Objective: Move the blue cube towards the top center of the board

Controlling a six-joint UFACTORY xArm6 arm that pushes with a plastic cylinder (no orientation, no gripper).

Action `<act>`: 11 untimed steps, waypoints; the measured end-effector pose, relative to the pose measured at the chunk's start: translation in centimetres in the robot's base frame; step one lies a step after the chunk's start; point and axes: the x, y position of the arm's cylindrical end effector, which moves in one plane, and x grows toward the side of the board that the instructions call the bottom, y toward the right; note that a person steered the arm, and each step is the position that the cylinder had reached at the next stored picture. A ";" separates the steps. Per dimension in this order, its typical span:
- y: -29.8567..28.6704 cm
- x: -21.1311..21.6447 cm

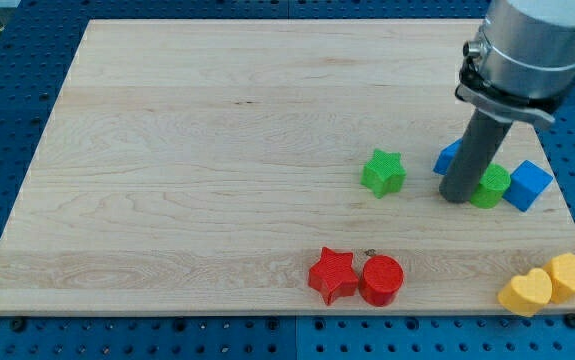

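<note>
The blue cube (pixel 528 185) sits near the board's right edge, at mid height. A green round block (pixel 491 186) lies just to its left and touches it. My tip (pixel 455 196) is down on the board just left of the green round block. A second blue block (pixel 449 157) is partly hidden behind the rod, so its shape is unclear. The blue cube is to the right of my tip, with the green round block between them.
A green star (pixel 383 172) lies left of my tip. A red star (pixel 332 275) and a red cylinder (pixel 381 279) sit near the bottom edge. Two yellow blocks, a heart (pixel 525 292) and another (pixel 571 275), are at the bottom right corner. The wooden board (pixel 217 150) lies on a blue table.
</note>
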 end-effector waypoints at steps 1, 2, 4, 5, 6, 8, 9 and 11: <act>0.2 2.8; 3.3 4.0; 7.4 0.1; 7.4 -2.5; 8.4 -0.1; 10.7 -3.9; 5.2 -9.5; 1.1 -15.1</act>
